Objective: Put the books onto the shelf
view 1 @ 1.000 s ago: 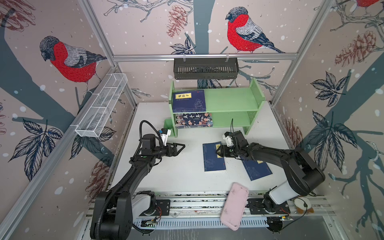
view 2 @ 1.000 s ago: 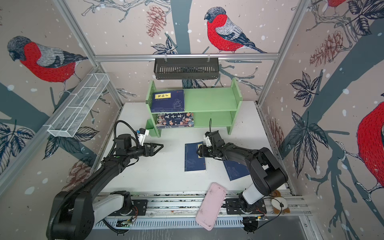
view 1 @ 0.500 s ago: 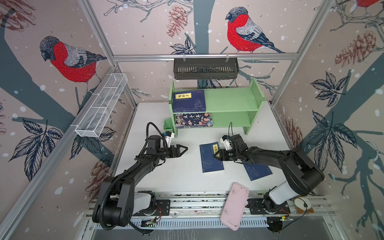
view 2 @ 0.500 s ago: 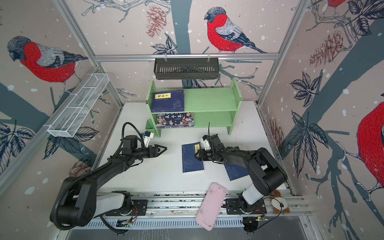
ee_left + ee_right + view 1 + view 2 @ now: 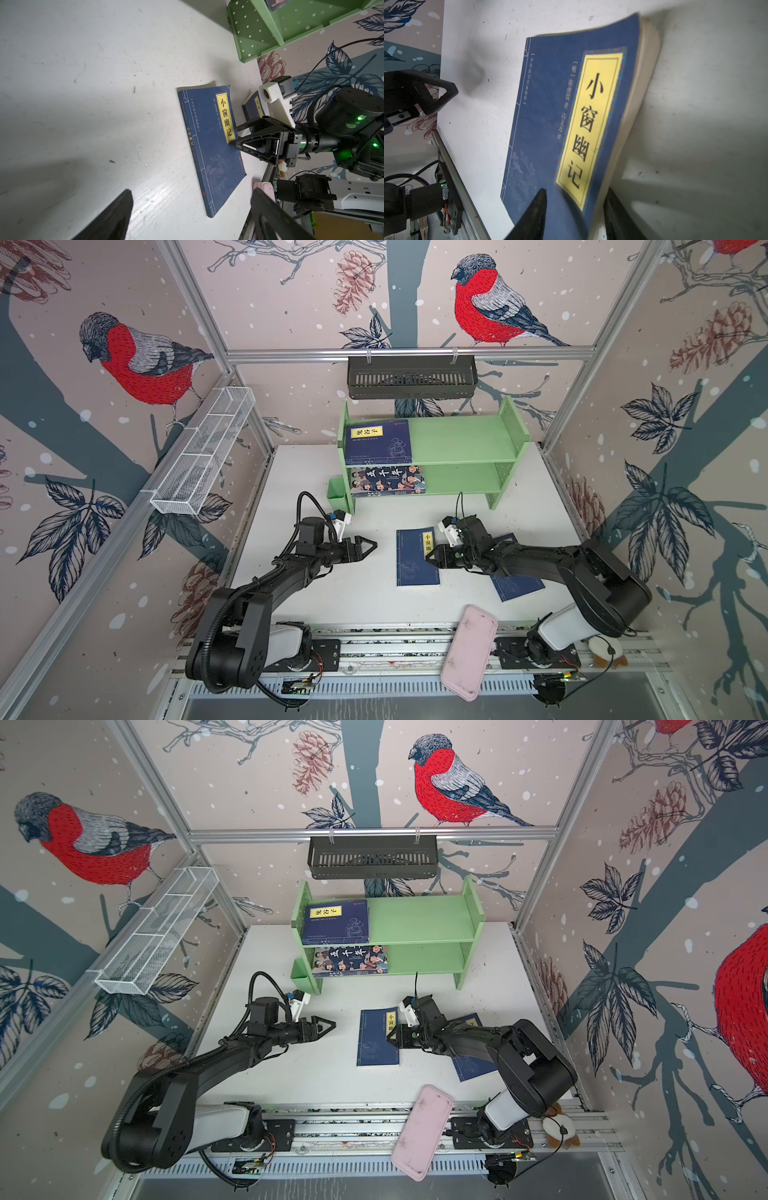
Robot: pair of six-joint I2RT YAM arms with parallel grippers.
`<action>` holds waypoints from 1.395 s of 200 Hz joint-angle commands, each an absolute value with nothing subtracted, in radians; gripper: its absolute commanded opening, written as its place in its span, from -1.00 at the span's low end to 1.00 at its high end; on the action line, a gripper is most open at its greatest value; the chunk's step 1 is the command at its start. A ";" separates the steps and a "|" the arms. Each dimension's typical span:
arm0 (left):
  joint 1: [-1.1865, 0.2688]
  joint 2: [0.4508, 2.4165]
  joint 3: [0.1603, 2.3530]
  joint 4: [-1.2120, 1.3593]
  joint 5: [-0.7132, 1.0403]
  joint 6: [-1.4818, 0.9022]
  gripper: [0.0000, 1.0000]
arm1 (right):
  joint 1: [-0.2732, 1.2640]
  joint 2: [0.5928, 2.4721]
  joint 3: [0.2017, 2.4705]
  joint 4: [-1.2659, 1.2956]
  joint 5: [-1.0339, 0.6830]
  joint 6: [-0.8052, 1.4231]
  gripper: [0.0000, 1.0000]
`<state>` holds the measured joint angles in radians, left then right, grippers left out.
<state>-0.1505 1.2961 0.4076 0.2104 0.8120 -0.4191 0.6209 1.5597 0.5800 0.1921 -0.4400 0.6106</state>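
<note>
One navy book [image 5: 542,124], right gripper [image 5: 576,193] astride its edge (top views hide this) — grip unclear; left gripper [image 5: 369,548] gaping, empty.

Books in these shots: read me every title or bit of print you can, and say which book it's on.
"小窗幽记": yellow label, navy book on the table.
"中华国学经典精粹" and "[明] 陈继儒 著 高文方 译": small print on that cover.
"笑林广", rest hidden: label of the second navy book beside it.
"鬼谷子": label of the book on the shelf's top tier.
Cartoon-cover book: perhaps "五千年"; small print unreadable.
</note>
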 commanded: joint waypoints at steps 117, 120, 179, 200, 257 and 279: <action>-0.206 1.502 0.423 0.342 0.876 -0.467 0.67 | 0.688 1.671 0.595 0.390 -0.496 0.710 -0.26; -0.209 1.506 0.422 0.345 0.877 -0.467 0.67 | 0.689 1.673 0.595 0.392 -0.497 0.712 -0.26; -0.252 1.562 0.426 0.379 0.921 -0.483 0.63 | 0.698 1.716 0.603 0.436 -0.501 0.754 -0.26; -0.273 1.586 0.438 0.382 0.935 -0.483 0.63 | 0.699 1.723 0.606 0.451 -0.513 0.765 -0.26; -0.293 1.599 0.456 0.392 0.956 -0.496 0.64 | 0.700 1.735 0.611 0.489 -0.530 0.785 -0.49; -0.294 1.577 0.451 0.376 0.953 -0.486 0.67 | 0.698 1.729 0.606 0.499 -0.541 0.783 -0.68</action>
